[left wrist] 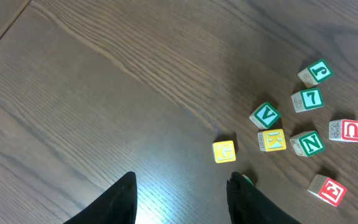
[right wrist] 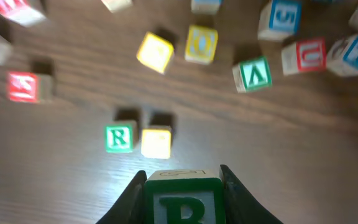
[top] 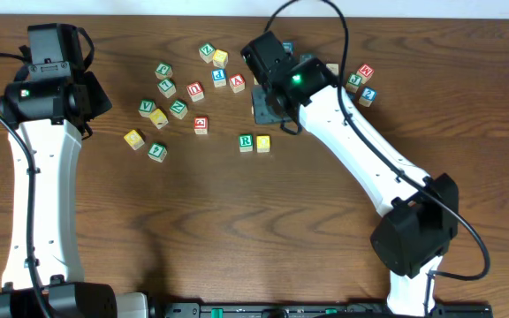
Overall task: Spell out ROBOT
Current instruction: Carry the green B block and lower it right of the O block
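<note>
Several stray letter cubes (top: 178, 109) lie scattered near the R cube (top: 246, 141).

**Stray cubes on the wood**

On the brown wooden table (top: 263, 230) we see a green V cube (left wrist: 265, 115), a green 7 cube (left wrist: 307, 99) and a green N cube (left wrist: 308, 143) clustered together. A red U cube (left wrist: 352, 130) sits near the N, and another red-printed cube (left wrist: 328, 190) lies apart.
</note>
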Controlling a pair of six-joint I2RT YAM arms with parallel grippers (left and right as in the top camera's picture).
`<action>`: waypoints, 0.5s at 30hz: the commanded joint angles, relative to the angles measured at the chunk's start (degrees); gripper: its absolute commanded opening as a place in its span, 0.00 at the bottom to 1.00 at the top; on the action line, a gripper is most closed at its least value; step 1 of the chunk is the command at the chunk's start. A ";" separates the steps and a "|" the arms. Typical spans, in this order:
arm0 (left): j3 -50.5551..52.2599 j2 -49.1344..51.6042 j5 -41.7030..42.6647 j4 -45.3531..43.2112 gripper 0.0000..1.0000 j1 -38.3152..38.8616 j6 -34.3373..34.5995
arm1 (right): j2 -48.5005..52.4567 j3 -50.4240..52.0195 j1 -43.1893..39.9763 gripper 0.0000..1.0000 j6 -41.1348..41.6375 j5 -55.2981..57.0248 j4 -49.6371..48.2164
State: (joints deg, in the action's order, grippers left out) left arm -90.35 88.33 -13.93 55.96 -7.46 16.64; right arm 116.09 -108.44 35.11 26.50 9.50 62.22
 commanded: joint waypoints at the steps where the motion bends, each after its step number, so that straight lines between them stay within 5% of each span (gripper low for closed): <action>1: 0.94 -0.57 -1.11 0.11 0.46 -0.24 -0.07 | 1.36 4.31 -0.20 0.18 1.75 0.48 -0.55; 15: 0.94 -0.57 -1.14 0.09 0.47 -0.24 -0.07 | 1.36 21.68 -0.39 0.19 4.79 0.02 -19.08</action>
State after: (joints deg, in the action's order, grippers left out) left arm -90.35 88.33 -13.93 55.92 -7.46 16.64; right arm 117.30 -88.05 35.11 30.17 9.30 44.27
